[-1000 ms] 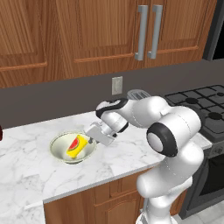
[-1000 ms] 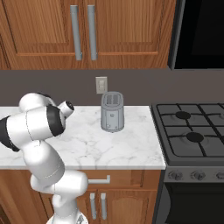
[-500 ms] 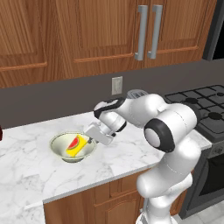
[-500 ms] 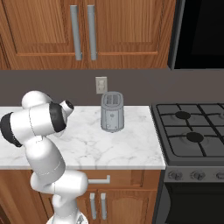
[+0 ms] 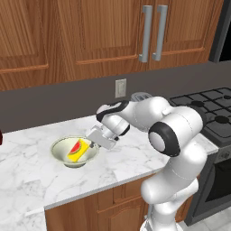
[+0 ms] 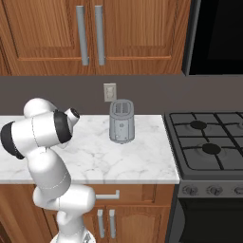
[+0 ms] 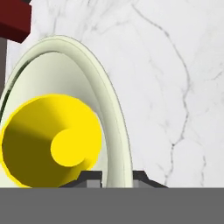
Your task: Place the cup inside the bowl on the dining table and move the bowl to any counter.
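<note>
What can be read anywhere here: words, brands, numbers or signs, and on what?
No readable words, brands or numbers.
The only sign is a picture: a red watermelon slice on the yellow cup, which lies in the bowl on the counter.
The toaster, wall outlet and stove knobs show no legible marks.

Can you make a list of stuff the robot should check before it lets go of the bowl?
1. Small yellow cup lying inside the pale cream-green round bowl: ok.
2. Bowl sitting on the white marble counter, not hanging in the air: ok.
3. Bowl back from the counter's front edge: ok.
4. End effector pinching the bowl's thin rim: ok.
5. Grey toaster away from the bowl: ok.
6. Bowl flat, not tilted: cannot tell.
</note>
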